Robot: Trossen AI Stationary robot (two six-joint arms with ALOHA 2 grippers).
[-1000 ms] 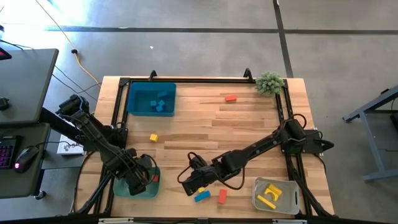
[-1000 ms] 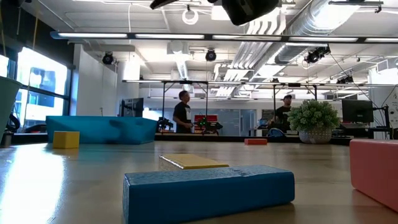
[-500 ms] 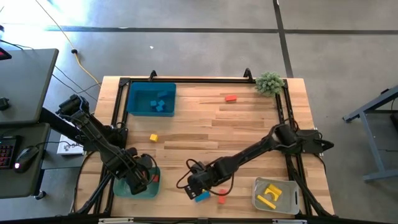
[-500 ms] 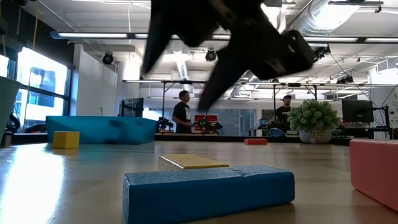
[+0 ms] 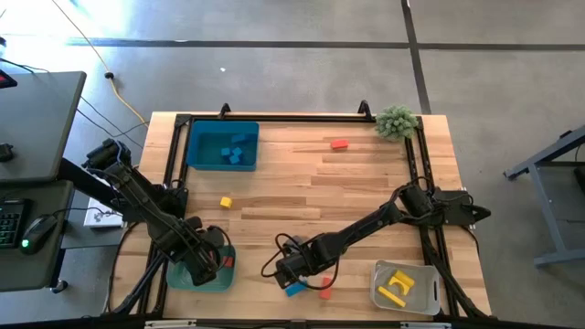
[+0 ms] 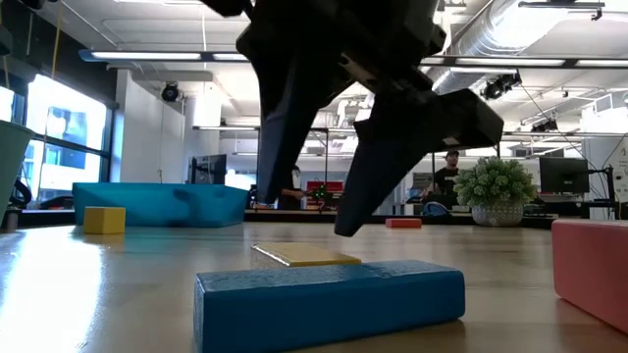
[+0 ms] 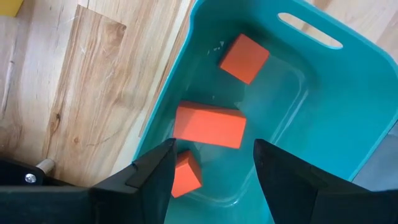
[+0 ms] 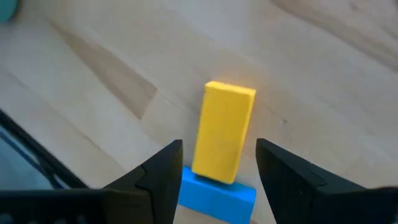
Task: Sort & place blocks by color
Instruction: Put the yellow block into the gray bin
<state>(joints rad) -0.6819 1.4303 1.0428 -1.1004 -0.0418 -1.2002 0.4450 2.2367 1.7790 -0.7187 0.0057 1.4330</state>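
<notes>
Now the right pincer (image 5: 285,270) hangs low over the near middle of the counter (image 5: 366,178), with its two fingers apart and nothing held. Between its fingers, seen from the right wrist, lies a flat yellow block (image 8: 224,131), and a blue bar (image 8: 217,193) sits touching the end of it. From the low view the blue bar (image 6: 329,298) is at the front, the yellow block (image 6: 305,255) is just behind it, and the dark fingers (image 6: 388,162) point down above them. A red block (image 5: 325,292) lies just to the right of the blue bar, near the front edge. The left pincer (image 7: 211,180) hangs over the green bin (image 5: 196,279) at the near left corner. Its fingers are apart too, and they hold nothing. Three red blocks (image 7: 209,125) lie inside that bin. A small yellow cube (image 5: 225,202) sits alone on the left part of the counter. One more red block (image 5: 339,143) lies far back, near the small green plant (image 5: 396,121). The blue bin (image 5: 196,137) at the far left has blue blocks (image 5: 234,153) in it. The clear bin (image 5: 430,294) at the near right has yellow blocks (image 5: 397,282) in it.
</notes>
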